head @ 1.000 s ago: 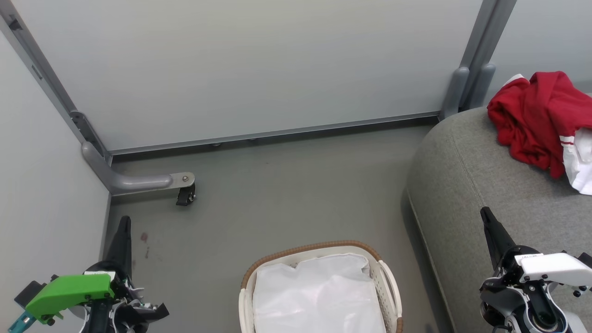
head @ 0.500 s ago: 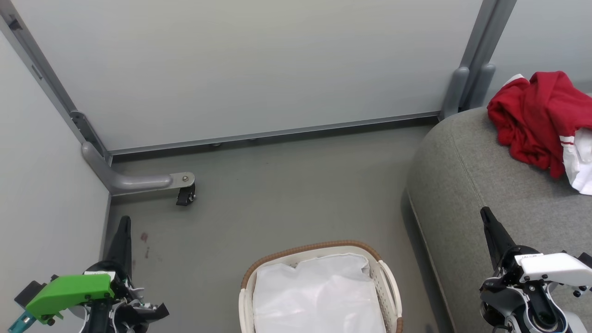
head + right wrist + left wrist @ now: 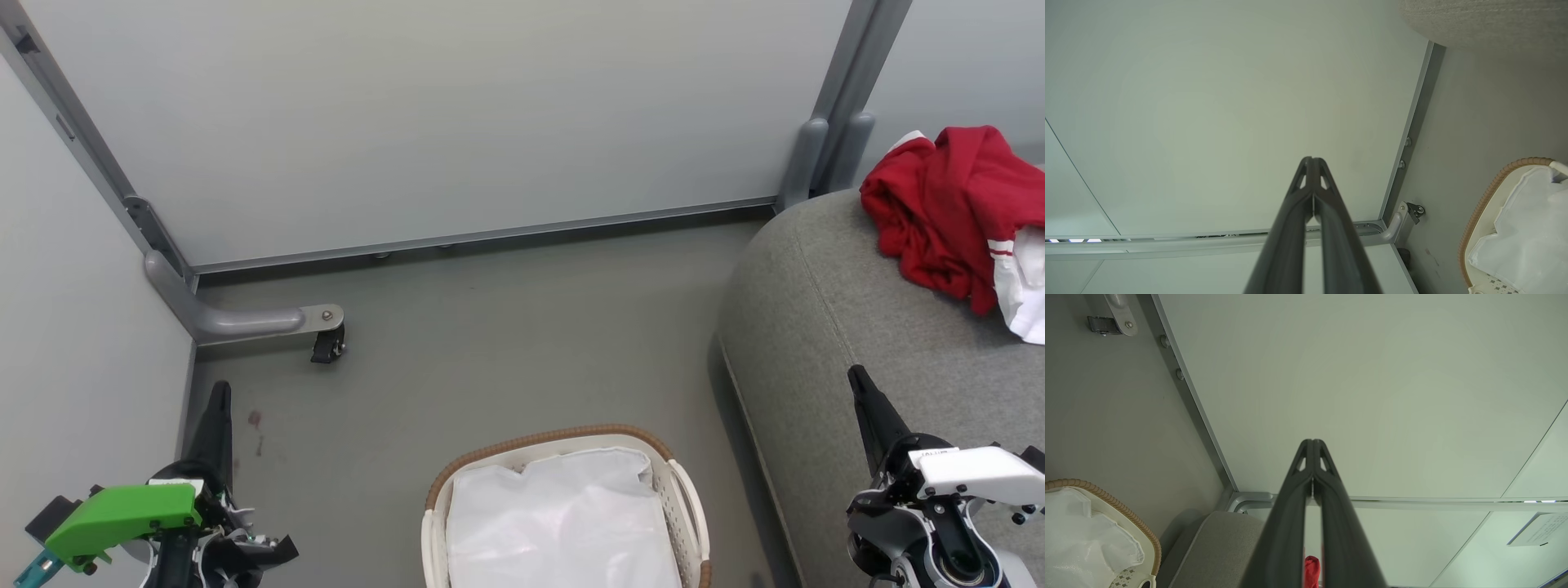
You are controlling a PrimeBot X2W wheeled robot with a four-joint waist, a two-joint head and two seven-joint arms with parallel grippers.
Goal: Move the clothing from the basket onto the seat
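Red fabric marks the state of the job: the clothing [image 3: 939, 204] lies in a crumpled heap on the seat [image 3: 824, 327], up near its far rounded end and well apart from the basket [image 3: 555, 434]. From my station I judge the transfer done or very nearly so. Inside the woven brown rim, the basket shows nothing but its white liner [image 3: 563, 523], rumpled and with no red on it. The near part of the basket is cut off by the lower edge of the head view, so I cannot vouch for that portion.

The heap is soft and deeply folded, with a white striped trim and a white panel at its right side. I cannot tell how many garments it contains, and no lettering is legible.

The left pincer [image 3: 219, 390] is clenched on nothing, raised above the floor [image 3: 490, 351] to the left of the basket. The right pincer [image 3: 856, 377] is likewise clenched and empty, raised over the near part of the seat, well short of the heap. Each wrist view shows the two dark fingers pressed tip to tip.
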